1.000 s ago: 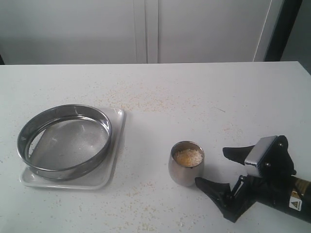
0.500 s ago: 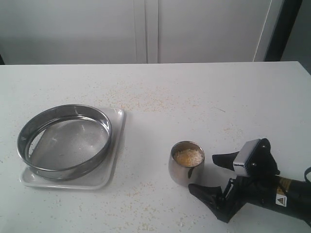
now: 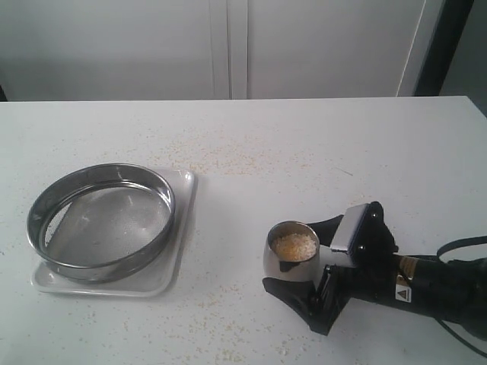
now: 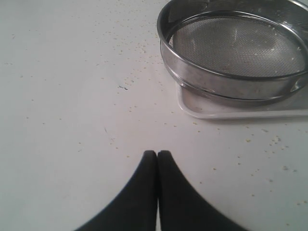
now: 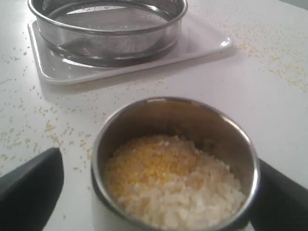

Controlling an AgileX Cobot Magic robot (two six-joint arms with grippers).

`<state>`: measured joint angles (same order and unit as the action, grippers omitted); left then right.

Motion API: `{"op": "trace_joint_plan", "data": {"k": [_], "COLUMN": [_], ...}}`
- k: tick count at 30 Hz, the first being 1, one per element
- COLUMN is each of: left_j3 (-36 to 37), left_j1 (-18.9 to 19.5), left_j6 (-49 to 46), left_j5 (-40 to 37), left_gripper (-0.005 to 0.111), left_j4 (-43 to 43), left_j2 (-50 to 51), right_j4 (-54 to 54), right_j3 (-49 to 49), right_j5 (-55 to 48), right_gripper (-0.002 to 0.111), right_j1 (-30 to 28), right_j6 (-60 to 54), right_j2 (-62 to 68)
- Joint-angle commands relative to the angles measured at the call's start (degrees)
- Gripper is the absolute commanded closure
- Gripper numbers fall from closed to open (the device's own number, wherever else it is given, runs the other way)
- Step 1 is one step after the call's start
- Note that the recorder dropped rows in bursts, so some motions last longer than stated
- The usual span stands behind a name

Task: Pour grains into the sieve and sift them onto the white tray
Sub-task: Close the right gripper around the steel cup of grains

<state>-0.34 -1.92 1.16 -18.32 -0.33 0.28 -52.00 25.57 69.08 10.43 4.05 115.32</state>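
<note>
Grains (image 3: 295, 245) unpoured in the cup (image 3: 283, 268), right gripper (image 3: 293, 257) spread around it; sieve (image 3: 99, 270) unfilled on white tray (image 3: 183, 228); left gripper (image 4: 157, 154) pressed together.

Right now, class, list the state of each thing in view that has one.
steel cup, upright, nearly full.
grains, in the cup, not yet poured.
sieve, sitting on the white tray, mesh almost bare.
white tray, under the sieve.
right end effector, open around the cup.
left end effector, shut, empty.
</note>
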Motion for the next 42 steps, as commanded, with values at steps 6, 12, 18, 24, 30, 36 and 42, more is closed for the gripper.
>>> {"op": "trace_joint_plan", "data": {"k": [6, 12, 18, 24, 30, 36, 42], "left_j3": [0.3, 0.3, 0.3, 0.3, 0.3, 0.3, 0.3], "left_j1": [0.1, 0.1, 0.1, 0.1, 0.1, 0.1, 0.1], "left_j6": [0.1, 0.1, 0.1, 0.1, 0.1, 0.1, 0.1], "left_j5": [-0.8, -0.8, -0.8, -0.8, -0.8, -0.8, -0.8], "left_gripper": [0.107, 0.107, 0.107, 0.107, 0.107, 0.107, 0.107], "left_j4": [-0.5, -0.5, -0.5, -0.5, -0.5, -0.5, -0.5], "left_j2": [-0.3, -0.3, -0.3, -0.3, -0.3, -0.3, -0.3], "right_j4": [3.6, 4.2, 4.2, 4.2, 4.0, 4.0, 3.8], "right_j3": [2.0, 2.4, 3.2, 4.4, 5.2, 5.2, 5.2], "right_j5": [0.9, 0.8, 0.9, 0.9, 0.9, 0.9, 0.9], "right_gripper": [0.017, 0.017, 0.017, 0.017, 0.022, 0.064, 0.108], "right_j1": [1.6, 1.6, 1.8, 1.8, 1.8, 1.8, 1.8], "right_j6": [0.8, 1.0, 1.5, 1.5, 1.5, 1.1, 1.1], "right_j2": [0.2, 2.4, 6.4, 7.8, 9.2, 9.2, 9.2]}}
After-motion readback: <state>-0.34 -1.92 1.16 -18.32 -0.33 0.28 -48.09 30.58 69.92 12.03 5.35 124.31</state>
